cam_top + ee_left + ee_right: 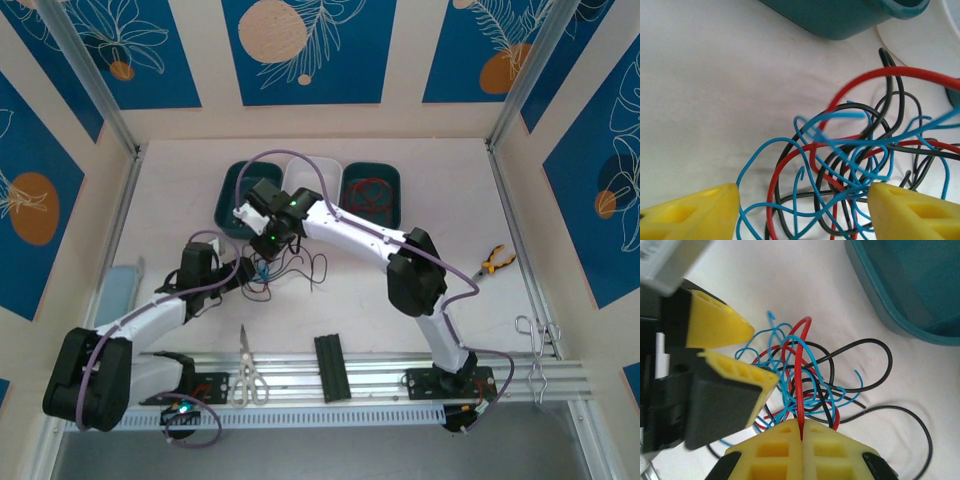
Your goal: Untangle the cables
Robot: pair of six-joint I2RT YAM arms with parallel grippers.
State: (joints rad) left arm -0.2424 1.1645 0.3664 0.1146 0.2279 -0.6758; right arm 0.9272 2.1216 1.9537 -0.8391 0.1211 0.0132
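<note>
Cables: a loose knot of red, black and blue cables (283, 268) is lying on the white counter (420, 180), just in front of the row of trays and between the two arms' fingers.
Red cable: one red cable (800, 370) is rising out of the knot in a narrow arch, and one leg of it is running straight down into the right arm's fingers.
Right gripper: the right gripper (802, 429) is pinching that red cable, its yellow fingers pressing together with nothing but the wire between them.
Left gripper: the left gripper (802, 214) is sitting low at the knot's left side. Its fingers (695, 215) are standing apart, with blue, red and black loops lying in the gap, and they are clamping nothing.
Black loops: a black loop (875, 360) is spreading out of the knot across the counter.
Trays: a teal tray (232, 200), a white tray (300, 170) and a second teal tray (370, 166) are sitting side by side behind the knot. The last is holding a red coil (372, 195).
Near edge: scissors (244, 378) and a black block (331, 367) are lying on the metal rail.
Right side: pliers (493, 262) are lying well apart from the knot.
</note>
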